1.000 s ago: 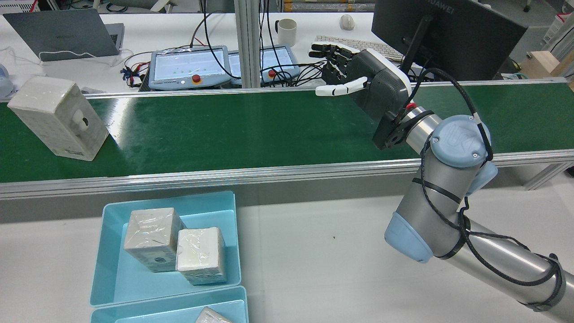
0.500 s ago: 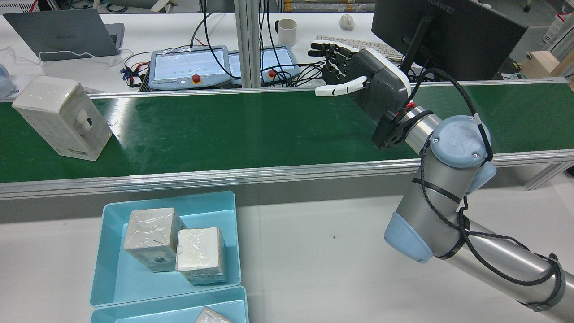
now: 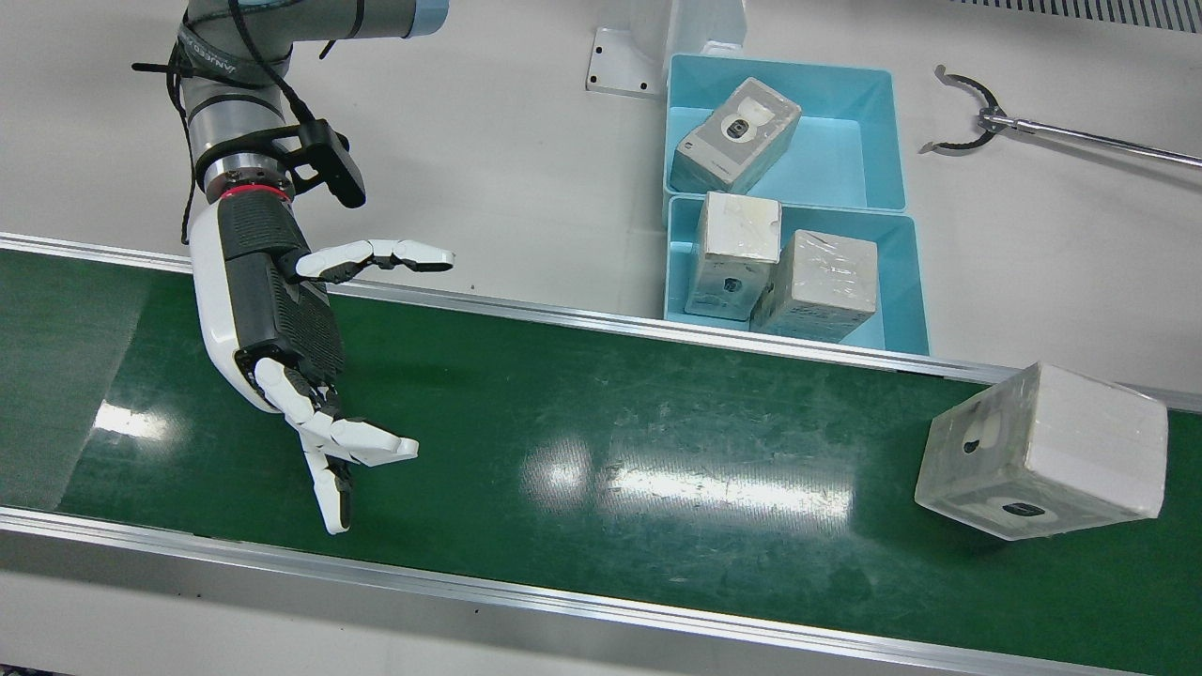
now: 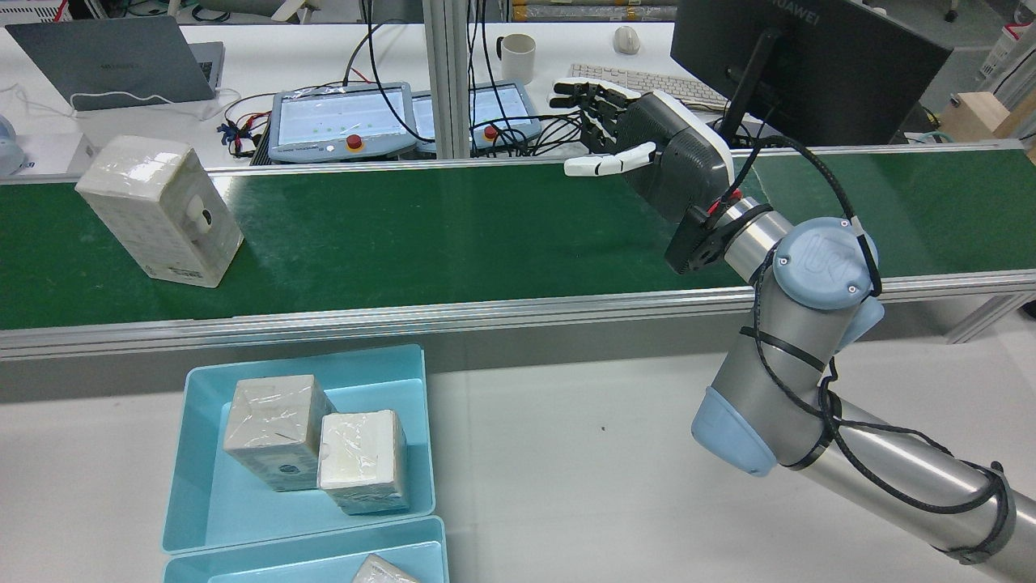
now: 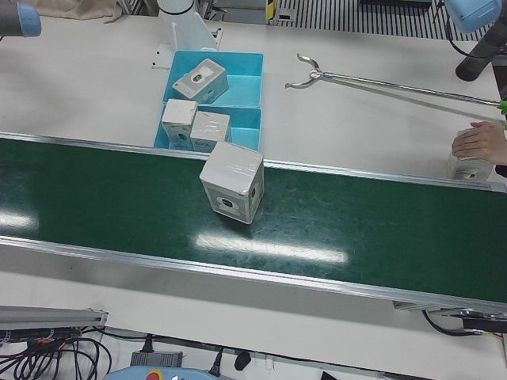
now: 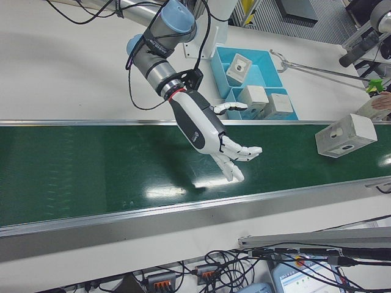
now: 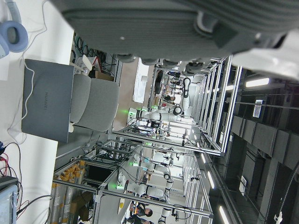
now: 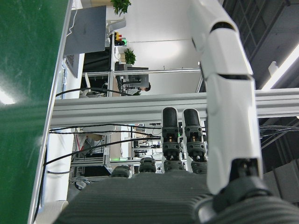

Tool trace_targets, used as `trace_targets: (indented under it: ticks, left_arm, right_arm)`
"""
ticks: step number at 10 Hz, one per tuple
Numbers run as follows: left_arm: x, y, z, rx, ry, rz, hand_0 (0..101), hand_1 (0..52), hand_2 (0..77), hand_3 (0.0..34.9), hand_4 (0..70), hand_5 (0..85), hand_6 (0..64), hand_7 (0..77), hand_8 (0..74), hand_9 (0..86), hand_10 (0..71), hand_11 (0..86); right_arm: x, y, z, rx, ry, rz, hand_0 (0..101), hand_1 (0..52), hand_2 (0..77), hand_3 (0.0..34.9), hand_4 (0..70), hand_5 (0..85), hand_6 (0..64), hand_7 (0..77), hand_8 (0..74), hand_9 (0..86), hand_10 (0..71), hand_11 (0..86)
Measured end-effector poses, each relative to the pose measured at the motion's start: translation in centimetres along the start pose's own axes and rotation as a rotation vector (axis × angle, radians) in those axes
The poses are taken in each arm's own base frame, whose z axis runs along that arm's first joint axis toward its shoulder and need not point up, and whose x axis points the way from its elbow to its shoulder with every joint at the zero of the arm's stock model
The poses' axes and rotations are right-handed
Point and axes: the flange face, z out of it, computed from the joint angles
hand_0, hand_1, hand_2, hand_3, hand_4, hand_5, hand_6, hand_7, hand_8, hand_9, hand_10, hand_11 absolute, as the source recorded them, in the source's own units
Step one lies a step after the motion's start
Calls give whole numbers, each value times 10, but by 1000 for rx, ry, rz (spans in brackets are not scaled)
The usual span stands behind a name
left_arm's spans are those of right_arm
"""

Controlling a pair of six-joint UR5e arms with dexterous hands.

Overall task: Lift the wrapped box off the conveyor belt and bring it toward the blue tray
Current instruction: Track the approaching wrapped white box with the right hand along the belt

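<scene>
**A:** Where is the wrapped box (image 4: pixel 159 210)?

**B:** It sits on the green conveyor belt (image 4: pixel 453 235). In the rear view it is far over at 9 o'clock. Nothing is touching it. It stands a bit tilted, and a small round hole on its side faces the middle of the belt.

**A:** And the right hand (image 3: pixel 282 324)?

**B:** It hangs above the belt, well apart from the box. In the front view the hand is at 9 o'clock and the box (image 3: pixel 1042 451) is at 3 o'clock. The fingers (image 3: pixel 362 441) are spread apart and straight. It holds nothing. The palm faces down the belt toward the box.

**A:** What about the left hand?

**B:** Only its own camera shows a bit of it, a dark gray edge at 12 o'clock. I cannot tell if its fingers are apart or together.

**A:** Where is the blue tray (image 4: pixel 202 502)?

**B:** On the white table (image 4: pixel 566 470), just beside the belt, at 7 o'clock in the rear view. Two wrapped boxes (image 4: pixel 316 445) already stand in it, touching each other. A second blue tray (image 3: pixel 845 150) sits right next to it with one more box inside.

**A:** Anything else?

**B:** A long metal grabber stick (image 5: pixel 380 83) lies on the table. A person's hand (image 5: pixel 479 142) rests on another box at 3 o'clock in the left-front view.
</scene>
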Motion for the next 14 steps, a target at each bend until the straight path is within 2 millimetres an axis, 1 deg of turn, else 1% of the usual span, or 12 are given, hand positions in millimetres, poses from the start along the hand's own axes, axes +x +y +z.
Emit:
trace_targets:
  ticks: [1, 2, 3, 4, 5, 6, 7, 8, 9, 10, 13, 14]
  left_arm:
    - [0, 0, 0, 0, 0, 0, 0, 0, 5, 0, 0, 11, 0, 5, 5, 0, 5, 0]
    - [0, 0, 0, 0, 0, 0, 0, 0, 5, 0, 0, 11, 0, 5, 5, 0, 5, 0]
    - [0, 0, 0, 0, 0, 0, 0, 0, 11, 0, 0, 5, 0, 5, 5, 0, 0, 0]
    - [0, 0, 0, 0, 0, 0, 0, 0, 11, 0, 0, 5, 0, 5, 5, 0, 5, 0]
    - [0, 0, 0, 0, 0, 0, 0, 0, 11, 0, 0, 11, 0, 5, 5, 0, 5, 0]
    - [0, 0, 0, 0, 0, 0, 0, 0, 5, 0, 0, 5, 0, 5, 5, 0, 5, 0]
    - [0, 0, 0, 0, 0, 0, 0, 0, 11, 0, 0, 5, 0, 5, 5, 0, 5, 0]
    - [0, 0, 0, 0, 0, 0, 0, 0, 11, 0, 0, 5, 0, 5, 5, 0, 5, 0]
    - [0, 0, 0, 0, 0, 0, 0, 0, 11, 0, 0, 5, 0, 5, 5, 0, 0, 0]
    - [0, 0, 0, 0, 0, 0, 0, 0, 11, 0, 0, 11, 0, 5, 5, 0, 5, 0]
    - [0, 0, 0, 0, 0, 0, 0, 0, 5, 0, 0, 11, 0, 5, 5, 0, 5, 0]
    - [0, 0, 0, 0, 0, 0, 0, 0, 5, 0, 0, 5, 0, 5, 5, 0, 5, 0]
  right_arm:
    - [-2, 2, -5, 38, 7, -14, 502, 169, 180, 32, 191, 191, 98, 267, 11, 60, 5, 22]
    - [-3, 3, -9, 65, 12, -25, 518, 218, 196, 46, 202, 218, 104, 289, 11, 60, 0, 16]
    - [-4, 4, -12, 81, 14, -30, 571, 256, 229, 46, 196, 235, 93, 245, 11, 60, 5, 16]
    - [-2, 4, -13, 88, 17, -30, 571, 256, 229, 46, 196, 235, 93, 245, 11, 60, 5, 16]
    - [3, 2, -14, 92, 24, -27, 561, 245, 235, 47, 164, 235, 93, 245, 11, 60, 5, 16]
    - [11, -1, -13, 88, 32, -20, 561, 245, 235, 47, 164, 235, 93, 245, 11, 60, 5, 16]
    - [18, -6, -10, 68, 37, -7, 531, 207, 202, 46, 175, 213, 93, 245, 11, 60, 5, 16]
    - [24, -11, -6, 38, 37, 11, 515, 175, 180, 49, 158, 196, 93, 235, 11, 49, 0, 16]
    - [27, -17, -4, 11, 35, 30, 499, 169, 136, 41, 142, 185, 65, 218, 11, 44, 5, 16]
    - [28, -21, -3, -1, 34, 40, 499, 169, 136, 42, 142, 185, 76, 213, 11, 33, 5, 16]
    - [28, -29, -6, -6, 33, 47, 499, 169, 136, 41, 158, 185, 71, 224, 11, 33, 0, 16]
    - [27, -30, -7, -7, 33, 48, 497, 158, 125, 42, 147, 169, 71, 224, 11, 33, 5, 16]
